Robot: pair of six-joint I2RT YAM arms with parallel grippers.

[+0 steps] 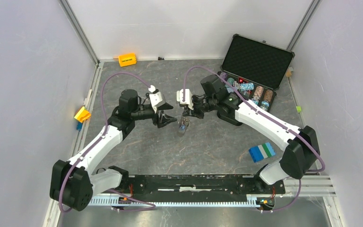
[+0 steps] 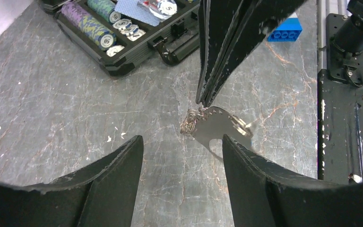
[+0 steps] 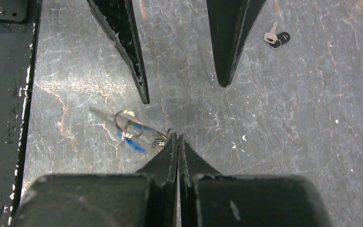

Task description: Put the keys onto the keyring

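Note:
The keyring [image 2: 216, 124], a flat grey piece with a wire ring at its end, hangs well over the table in the middle [image 1: 183, 126]. My right gripper [image 3: 177, 136] is shut on the wire ring; in the left wrist view its closed tips [image 2: 202, 101] come down onto it. The blue key [image 3: 133, 141] shows beside the ring, blurred, seemingly on it. The black key [image 3: 277, 38] lies alone on the table farther off. My left gripper [image 2: 182, 142] is open and empty, just left of the keyring [image 1: 168, 120].
An open black case of poker chips [image 1: 257, 71] stands at the back right. A blue, green and white block [image 1: 262, 152] lies at the front right. An orange block [image 1: 127, 59] sits by the back wall, a yellow piece [image 1: 82, 114] at the left edge.

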